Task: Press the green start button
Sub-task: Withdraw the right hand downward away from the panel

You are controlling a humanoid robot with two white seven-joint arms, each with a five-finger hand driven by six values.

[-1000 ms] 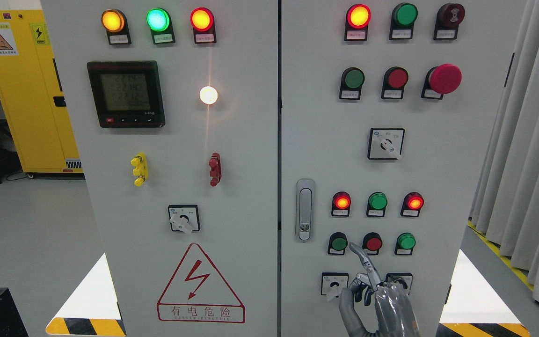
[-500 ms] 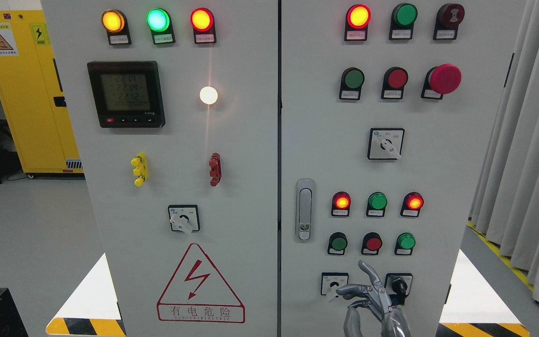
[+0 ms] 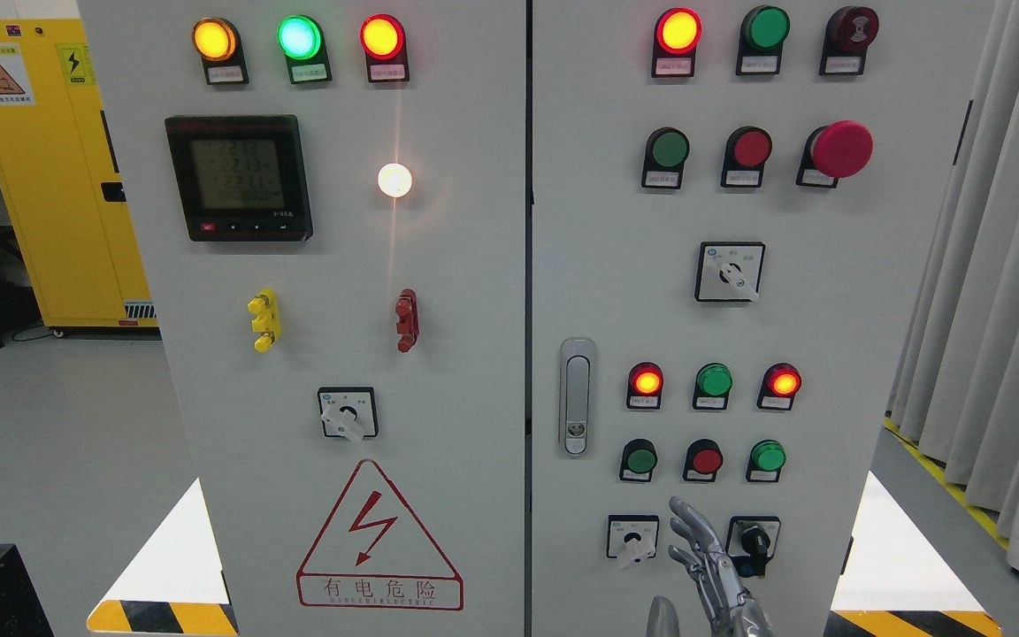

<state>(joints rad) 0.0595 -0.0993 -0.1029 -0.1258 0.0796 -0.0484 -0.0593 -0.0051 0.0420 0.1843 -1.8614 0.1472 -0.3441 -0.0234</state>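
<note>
A: Green start button (image 3: 640, 460) — where is it?
B: Lower row on the right cabinet door (image 3: 828, 292), above-left of the right hand (image 3: 708, 566).
A: Fingers (image 3: 685, 513)?
B: Loosely spread, holding nothing, clear of it.

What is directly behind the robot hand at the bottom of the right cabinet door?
Behind the right hand is bare grey door panel, between a white-knob selector switch and a black-knob selector switch. The fingers cover a narrow strip of panel.
</note>
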